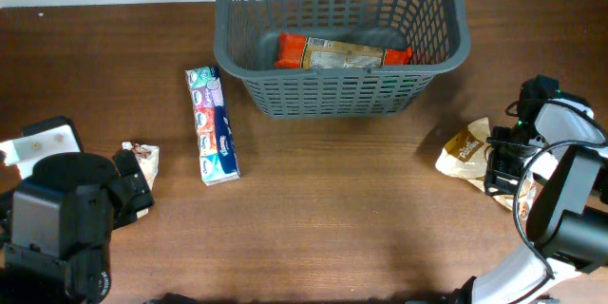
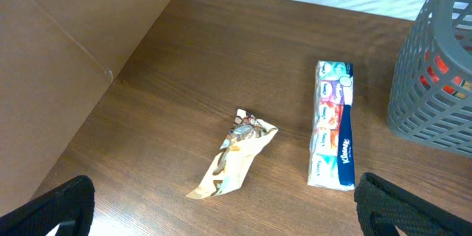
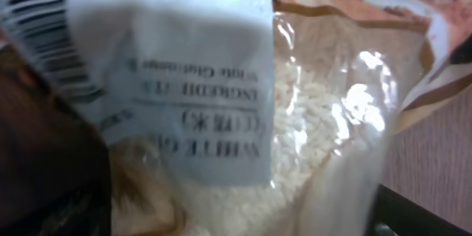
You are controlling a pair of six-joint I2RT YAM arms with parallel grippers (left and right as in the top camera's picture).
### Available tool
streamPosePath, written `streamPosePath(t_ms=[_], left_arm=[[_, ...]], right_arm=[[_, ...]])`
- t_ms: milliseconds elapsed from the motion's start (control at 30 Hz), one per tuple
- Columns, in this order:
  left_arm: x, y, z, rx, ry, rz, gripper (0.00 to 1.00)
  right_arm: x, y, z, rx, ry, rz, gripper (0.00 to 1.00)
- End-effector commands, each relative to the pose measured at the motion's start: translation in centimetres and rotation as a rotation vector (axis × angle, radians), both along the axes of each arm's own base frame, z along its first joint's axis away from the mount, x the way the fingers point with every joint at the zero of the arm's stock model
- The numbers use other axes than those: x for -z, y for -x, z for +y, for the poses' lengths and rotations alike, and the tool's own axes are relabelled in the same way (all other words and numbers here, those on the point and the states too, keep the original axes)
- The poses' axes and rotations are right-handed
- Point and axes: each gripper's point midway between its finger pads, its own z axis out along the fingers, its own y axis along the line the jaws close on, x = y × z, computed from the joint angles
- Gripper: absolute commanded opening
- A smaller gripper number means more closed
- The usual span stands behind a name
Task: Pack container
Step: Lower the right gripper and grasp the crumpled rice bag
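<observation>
The dark grey lattice basket stands at the back centre, and its corner shows in the left wrist view. An orange and tan packet lies inside it. A clear bag of white rice with a white label lies at the right. My right gripper is down over it, and its jaws are spread wide with the bag between them. My left gripper is open and empty, high above the table and a small tan snack packet.
A long pack of pocket tissues lies left of the basket, also seen in the left wrist view. The small snack packet lies left of it. The table's back edge runs behind the basket.
</observation>
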Motion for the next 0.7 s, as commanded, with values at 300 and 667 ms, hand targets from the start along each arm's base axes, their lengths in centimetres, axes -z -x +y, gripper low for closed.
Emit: streamPosePath(t_ms=[300, 667], left_arm=[[0.1, -0.1, 0.0, -0.009, 0.013, 0.000, 0.99], [0.1, -0.1, 0.0, -0.009, 0.013, 0.000, 1.00]], right_arm=[[1.0, 0.6, -0.4, 0.009, 0.026, 0.027, 0.99], [2.3, 1.4, -0.1, 0.009, 0.024, 0.032, 0.99]])
